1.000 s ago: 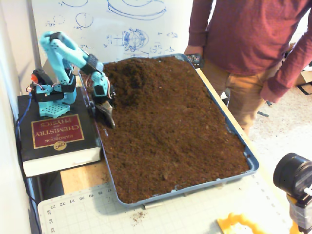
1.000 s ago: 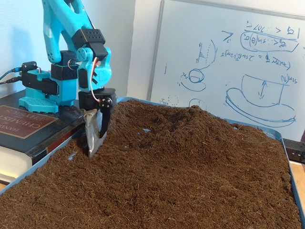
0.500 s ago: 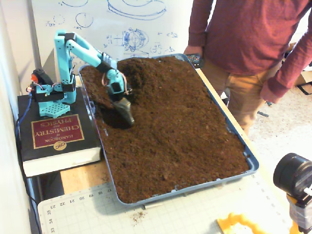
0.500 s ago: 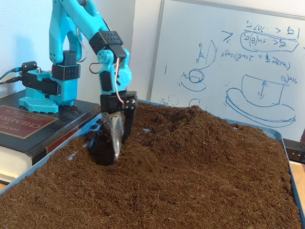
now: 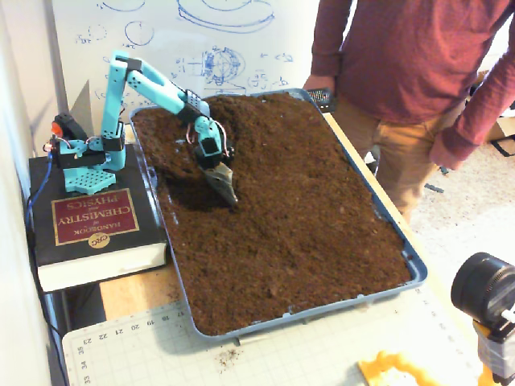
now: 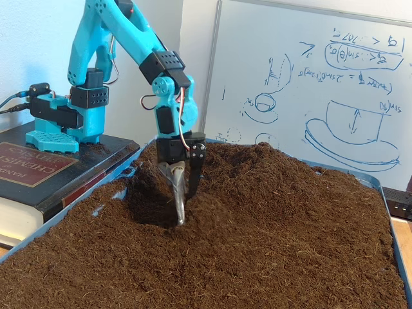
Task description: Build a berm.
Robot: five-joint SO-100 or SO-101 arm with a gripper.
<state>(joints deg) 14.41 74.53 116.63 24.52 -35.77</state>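
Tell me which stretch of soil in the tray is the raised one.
The berm, the mound at the tray's far end by the whiteboard in the high fixed view, behind the end effector. The rest lies flatter.

On the book (image 5: 95, 229) under the arm's base we read "HANDBOOK of CHEMISTRY and PHYSICS" in gold on a red panel, upside down in a fixed view, with a small round "CRC" mark below it. In the other fixed view the book (image 6: 26, 168) showed only "CHEM" and part of "HANDBOOK". The cutting mat (image 5: 161, 346) carried ruler numbers, 18 to 23 and 33 and 34. The whiteboard (image 6: 322, 90) bore blue sketches and formulas that we could not make out.
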